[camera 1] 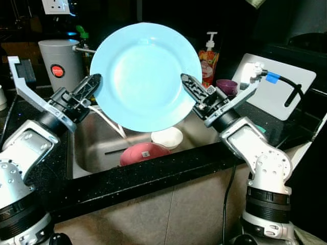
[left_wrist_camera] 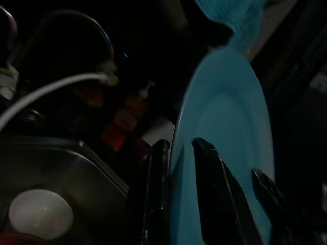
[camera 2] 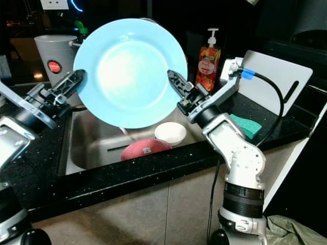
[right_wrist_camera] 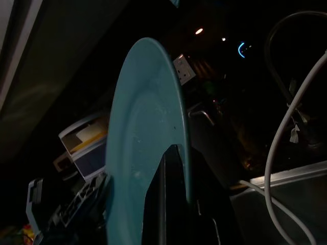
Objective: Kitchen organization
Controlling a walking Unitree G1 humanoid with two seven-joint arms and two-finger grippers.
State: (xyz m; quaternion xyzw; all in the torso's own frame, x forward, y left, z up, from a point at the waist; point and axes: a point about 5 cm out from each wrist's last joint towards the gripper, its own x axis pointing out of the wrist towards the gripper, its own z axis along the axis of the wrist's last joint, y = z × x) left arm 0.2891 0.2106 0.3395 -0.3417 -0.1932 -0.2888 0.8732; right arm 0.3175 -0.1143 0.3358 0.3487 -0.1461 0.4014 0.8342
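Observation:
A large light-blue plate (camera 1: pixel 145 74) is held upright above the sink (camera 1: pixel 97 148), its face turned toward me. My left gripper (camera 1: pixel 94 84) is open around the plate's left rim, and the left wrist view shows the rim (left_wrist_camera: pixel 173 153) between its black fingers (left_wrist_camera: pixel 209 184). My right gripper (camera 1: pixel 186 84) is shut on the plate's right rim (right_wrist_camera: pixel 184 153). Below the plate, in the sink, lie a pink plate (camera 1: pixel 143 153) and a white bowl (camera 1: pixel 167 137).
A grey canister (camera 1: pixel 61 61) stands behind the sink at the left. A soap bottle (camera 1: pixel 209 53) and a purple cup (camera 1: pixel 226 87) stand at the back right, near a white cutting board (camera 1: pixel 286 84) and a green sponge (camera 2: pixel 245 125). A black countertop edge (camera 1: pixel 153 173) runs along the front.

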